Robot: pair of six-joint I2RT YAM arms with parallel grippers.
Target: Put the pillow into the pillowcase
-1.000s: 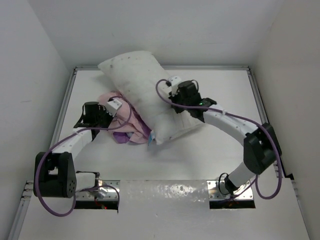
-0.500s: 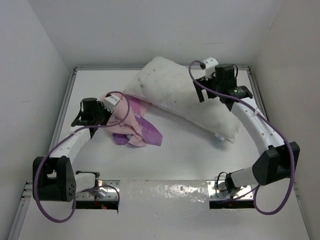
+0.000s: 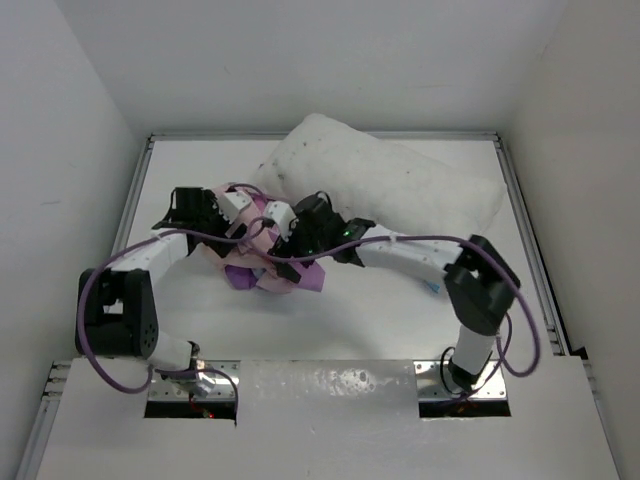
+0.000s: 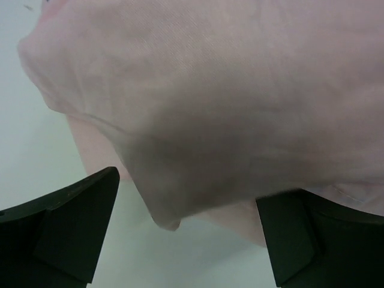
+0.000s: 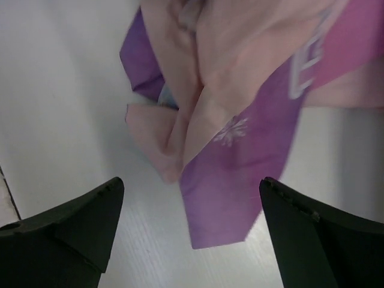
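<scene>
The white speckled pillow (image 3: 400, 190) lies across the back of the table, with neither gripper on it. The pink-and-purple pillowcase (image 3: 262, 272) is crumpled at left centre, in front of the pillow's left end. My left gripper (image 3: 232, 222) reaches into it from the left. In the left wrist view its jaws (image 4: 187, 192) stand open with pale pink pillowcase fabric (image 4: 228, 90) sagging between them. My right gripper (image 3: 283, 258) comes in from the right over the same heap. It is open (image 5: 191, 183) above a purple flap (image 5: 240, 192) with a white snowflake, well clear of the table.
The white table (image 3: 380, 310) is boxed in by white walls, with a metal rail (image 3: 520, 230) along each side. The right arm's elbow (image 3: 485, 285) stands in front of the pillow's right end. Purple cables loop off both arms.
The right arm has let go of the pillow and swung left to the pillowcase. The pillow now rests along the back. The left gripper has opened and shifted slightly toward the fabric.
</scene>
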